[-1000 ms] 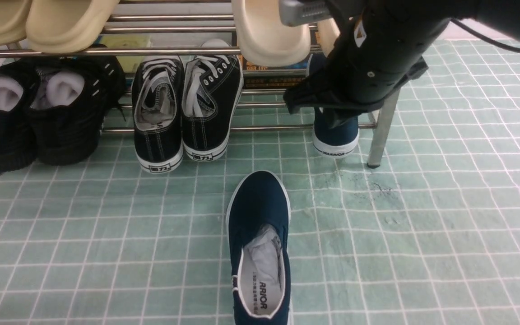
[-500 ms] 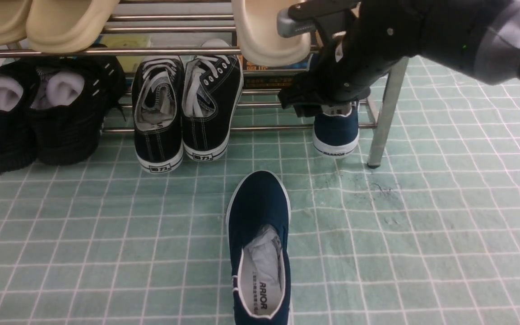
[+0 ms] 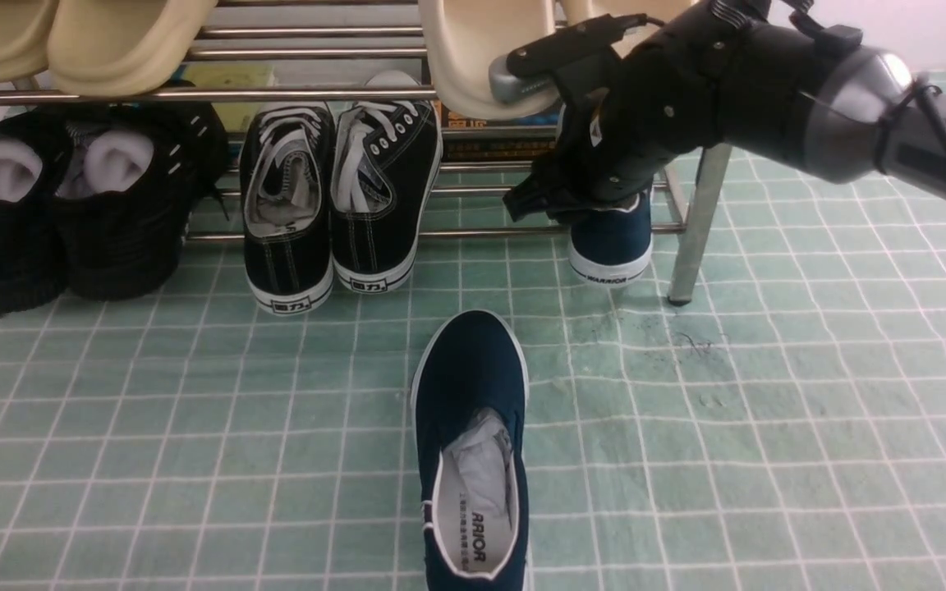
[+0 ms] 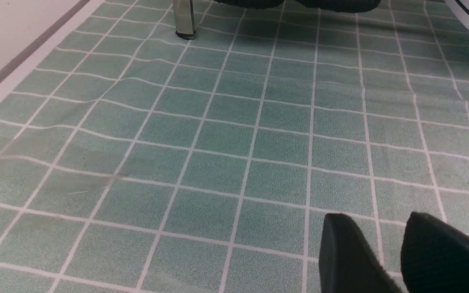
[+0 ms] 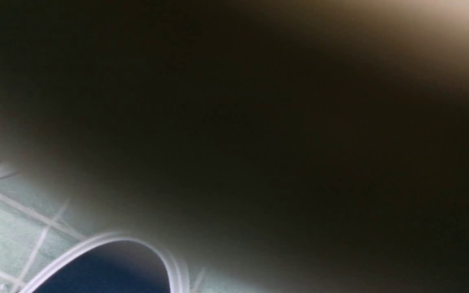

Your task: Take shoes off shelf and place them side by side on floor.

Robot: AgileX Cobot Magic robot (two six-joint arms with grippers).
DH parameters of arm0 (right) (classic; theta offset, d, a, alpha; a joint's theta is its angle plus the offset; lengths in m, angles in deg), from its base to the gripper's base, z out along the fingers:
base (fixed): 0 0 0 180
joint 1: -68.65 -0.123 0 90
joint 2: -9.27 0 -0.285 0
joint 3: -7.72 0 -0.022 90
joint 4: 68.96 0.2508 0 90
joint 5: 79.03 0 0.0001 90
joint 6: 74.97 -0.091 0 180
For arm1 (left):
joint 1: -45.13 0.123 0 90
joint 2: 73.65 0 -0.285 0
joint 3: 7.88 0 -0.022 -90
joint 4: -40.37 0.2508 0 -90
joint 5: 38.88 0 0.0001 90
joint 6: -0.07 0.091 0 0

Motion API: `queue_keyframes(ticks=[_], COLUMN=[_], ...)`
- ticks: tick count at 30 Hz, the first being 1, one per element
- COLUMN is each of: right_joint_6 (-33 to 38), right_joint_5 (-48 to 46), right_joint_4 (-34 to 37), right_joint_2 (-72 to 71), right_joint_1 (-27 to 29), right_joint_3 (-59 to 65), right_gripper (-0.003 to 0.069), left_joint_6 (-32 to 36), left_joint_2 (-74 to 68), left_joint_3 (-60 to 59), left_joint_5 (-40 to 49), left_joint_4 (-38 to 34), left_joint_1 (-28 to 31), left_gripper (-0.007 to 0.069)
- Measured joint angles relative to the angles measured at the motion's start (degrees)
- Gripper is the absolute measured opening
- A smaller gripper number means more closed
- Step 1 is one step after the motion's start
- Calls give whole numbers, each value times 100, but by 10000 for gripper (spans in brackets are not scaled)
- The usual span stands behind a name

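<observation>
**2nd shoe being taken from the shelf**

The shelf [image 3: 317, 94] carries 1 navy shoe [image 3: 611, 246] at the right end of its bottom tier. The heel sticks out past the front rod, just beside the right post [image 3: 699, 230]. The right arm [image 3: 727, 90] reaches in above it, and the right gripper [image 3: 551, 201] sits at the heel opening. The wrist hides the jaws and the right wrist view is mostly dark blur, so I cannot tell how wide they stand or whether they hold anything.

The other navy shoe [image 3: 473, 427] lies at the middle of the floor's near edge, toe toward the shelf. I judge the task half done, with the 2nd pick in hand. The next move calls for a firm hold on the heel rim and a pull clear of the beige slipper [image 3: 481, 57] overhead. The shoe then goes down just beside its mate, toe the same way.

The left gripper [image 4: 381, 232] hangs low over bare floor, jaws a little apart, holding nothing.

The floor [image 3: 810, 427] is pale green cloth with a white grid, wrinkled, with a dark smudge [image 3: 678, 336] near the post's foot. A pale wall [image 4: 6, 24] edges it.
</observation>
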Motion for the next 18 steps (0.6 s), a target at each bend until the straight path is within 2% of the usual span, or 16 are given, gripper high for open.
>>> queue_keyframes(ticks=[1, 2, 3, 5, 18], right_joint_6=[0, 0, 5, 5, 5], right_joint_5=[-21, -29, -60, -108, -1379], right_joint_4=[-14, -20, -20, 14, 493], right_joint_2=[0, 0, 0, -31, -1073], right_joint_1=[0, 0, 0, 0, -145], right_joint_3=[-2, -2, -8, -15, 17], right_gripper=[195, 195, 113, 30, 28], left_joint_6=[0, 0, 0, 0, 0], left_joint_2=[0, 0, 0, 0, 0], left_joint_3=[0, 0, 0, 0, 0], left_joint_5=[0, 0, 0, 0, 0], left_joint_4=[0, 0, 0, 0, 0], left_joint_1=[0, 0, 0, 0, 0], left_gripper=[239, 239, 239, 239, 239])
